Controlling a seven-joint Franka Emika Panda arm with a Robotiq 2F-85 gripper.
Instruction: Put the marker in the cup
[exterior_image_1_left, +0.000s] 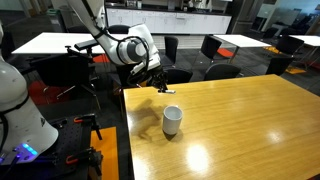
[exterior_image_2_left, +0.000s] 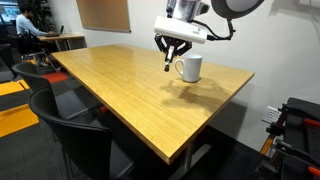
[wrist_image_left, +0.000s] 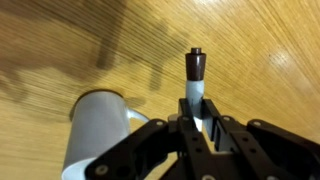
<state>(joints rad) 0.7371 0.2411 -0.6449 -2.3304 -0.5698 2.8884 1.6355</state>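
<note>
Marker (wrist_image_left: 196, 85) is off the desk and clamped in the gripper (wrist_image_left: 197, 128). Dark end points down at the wood; paler barrel runs up between the fingers. Jaws narrow, shut on the barrel, and the hold looks centred in the wrist view. In an exterior view the marker (exterior_image_2_left: 167, 64) shows as a short dark-tipped white stick hanging below the fingers, tip clear of the desktop.

Cup (wrist_image_left: 98, 135) stands upright with its mouth open and nothing visible inside. In the wrist view it sits off to one side of the marker, near but not touching, so the marker is not over the mouth. In an exterior view the cup (exterior_image_2_left: 190, 68) is just beside the hanging tip. Whether the tip is above or below rim height cannot be told from these angles.

Desk (exterior_image_1_left: 250, 120) is bare wood. The cup stands near the edge on the robot's side, towards one corner of that edge, and the gripper hangs between cup and corner. Dark chairs (exterior_image_2_left: 70, 130) line another edge.

Progress, as judged:
- **Done:** pick-up, and most of the carry.
- **Left:** bring the tip over the rim, centre it on the mouth, lower it and open the jaws.

Roughly two-thirds through. The mouth is small, so alignment is the part needing care.
</note>
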